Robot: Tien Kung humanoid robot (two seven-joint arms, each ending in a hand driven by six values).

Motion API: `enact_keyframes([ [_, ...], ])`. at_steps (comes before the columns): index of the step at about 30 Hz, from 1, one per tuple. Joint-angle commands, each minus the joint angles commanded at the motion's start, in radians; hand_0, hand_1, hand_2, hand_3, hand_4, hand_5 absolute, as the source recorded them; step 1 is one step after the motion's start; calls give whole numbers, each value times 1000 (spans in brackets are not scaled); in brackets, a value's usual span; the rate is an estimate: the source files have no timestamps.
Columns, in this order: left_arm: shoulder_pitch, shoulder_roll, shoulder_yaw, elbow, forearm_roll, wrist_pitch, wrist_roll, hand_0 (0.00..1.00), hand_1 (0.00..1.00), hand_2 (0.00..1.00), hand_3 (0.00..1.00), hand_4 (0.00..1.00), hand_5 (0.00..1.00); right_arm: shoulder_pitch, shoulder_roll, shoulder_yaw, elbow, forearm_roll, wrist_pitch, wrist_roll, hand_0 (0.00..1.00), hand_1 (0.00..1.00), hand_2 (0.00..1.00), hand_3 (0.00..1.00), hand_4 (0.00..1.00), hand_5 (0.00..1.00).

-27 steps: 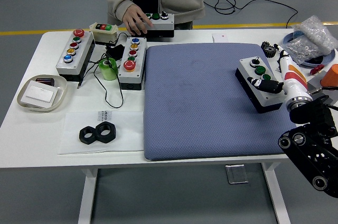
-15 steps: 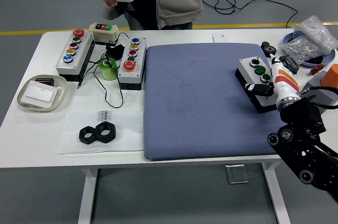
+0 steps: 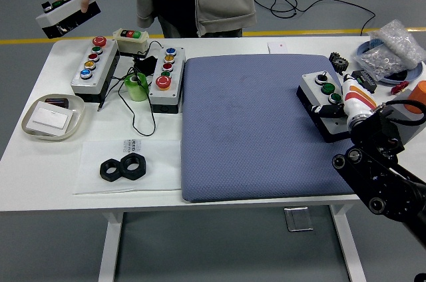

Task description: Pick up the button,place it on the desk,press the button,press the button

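Note:
A grey button box (image 3: 314, 90) with a black base lies on the right side of the blue mat (image 3: 246, 129). It has a black knob and two green buttons on top. My right hand (image 3: 347, 104), white and orange, is moving down over the box's right front part. That hand is open, but I cannot tell which way it points. My left arm is out of view. A person stands at the far side and holds another black-and-white button box (image 3: 66, 17) in one hand, up in the air beyond the table's far left corner.
Two long button boxes (image 3: 95, 62) (image 3: 166, 77), a small cream switch box (image 3: 131, 39), a green tape roll (image 3: 136, 86) and cables sit at the back left. A tray (image 3: 32, 126) and black nuts (image 3: 123, 167) lie front left. A bag of parts (image 3: 393, 49) lies at the far right.
The person lifted a button box off the table's far edge and swung it up and to the left. My right arm shifted left and nearer, with the hand coming down towards the box.

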Motion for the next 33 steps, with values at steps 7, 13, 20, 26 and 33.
enact_keyframes([
  [7,-1,0,2,0,-2,0,0,719,822,841,811,594,998,19,-3,-17,-32,-24,53,-26,860,689,745,850,965,290],
  [13,-1,0,-1,0,-1,1,0,720,823,841,811,594,998,18,-5,-34,-35,-59,33,-36,716,618,689,816,960,284],
  [20,-1,0,-3,1,2,1,1,719,823,841,811,593,998,17,-24,-57,-28,-92,20,-40,437,473,563,714,952,264],
  [26,-1,0,-5,2,4,2,2,718,822,841,811,593,998,13,-69,-110,-3,-74,4,20,388,421,508,649,894,191],
  [33,4,0,-12,2,14,3,4,720,822,841,811,595,998,11,-138,-197,44,10,3,140,376,402,487,622,820,111],
])
